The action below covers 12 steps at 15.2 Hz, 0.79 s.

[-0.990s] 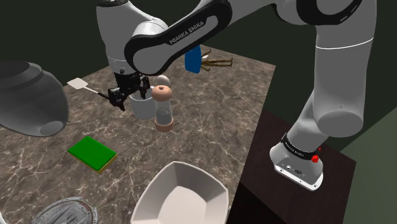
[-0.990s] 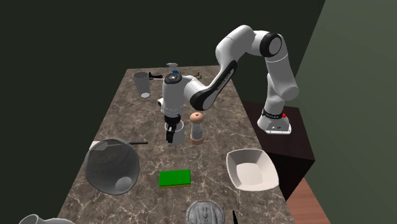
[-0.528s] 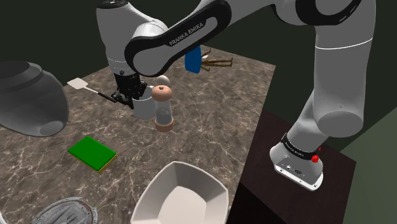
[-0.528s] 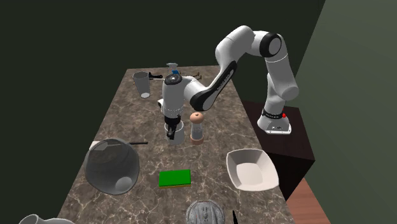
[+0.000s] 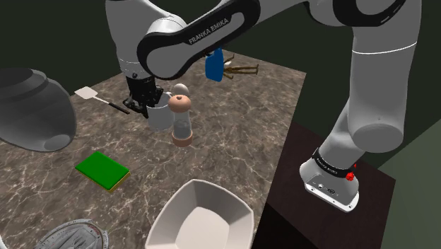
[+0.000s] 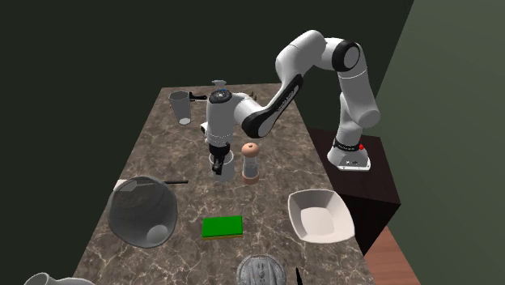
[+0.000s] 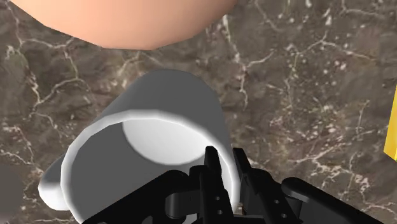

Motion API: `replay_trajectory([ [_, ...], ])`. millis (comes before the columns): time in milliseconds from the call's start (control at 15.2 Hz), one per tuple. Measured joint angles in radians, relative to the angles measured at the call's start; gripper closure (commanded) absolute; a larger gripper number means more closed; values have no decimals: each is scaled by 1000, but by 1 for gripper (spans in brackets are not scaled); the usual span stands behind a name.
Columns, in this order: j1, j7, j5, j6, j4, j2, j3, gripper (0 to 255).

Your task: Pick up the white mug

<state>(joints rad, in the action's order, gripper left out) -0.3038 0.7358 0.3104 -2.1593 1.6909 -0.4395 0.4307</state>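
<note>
The white mug point(image 5: 160, 116) stands by a grinder point(image 5: 182, 120) with a tan knob, on the dark marble table point(image 5: 240, 120). My gripper point(image 5: 145, 103) comes down on the mug's rim from above and is shut on its wall. In the wrist view the mug point(image 7: 172, 95) opens towards the camera, with one finger inside and one outside the rim; the gripper point(image 7: 225, 173) clasps the wall. The second exterior view has the mug point(image 6: 224, 172) under the gripper point(image 6: 217, 162), mid table. Whether the mug's base touches the table I cannot tell.
The grinder point(image 6: 252, 162) is right beside the mug. A green sponge point(image 5: 102, 170), a white bowl point(image 5: 201, 216) and a big grey round vessel point(image 5: 32, 109) lie nearer the front. A white spatula point(image 5: 86, 93), a blue bottle point(image 5: 215, 65) and a grey cup point(image 6: 180, 107) stand farther back.
The fingers, spread around the mug's rim a second ago, have shut on its wall. Hand and mug have since shifted slightly upward in the shoulder view.
</note>
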Motion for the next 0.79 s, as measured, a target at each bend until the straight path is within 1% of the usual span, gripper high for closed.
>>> replay_trajectory([
  [792, 3, -31, -35, 131, -91, 46, 17, 255],
])
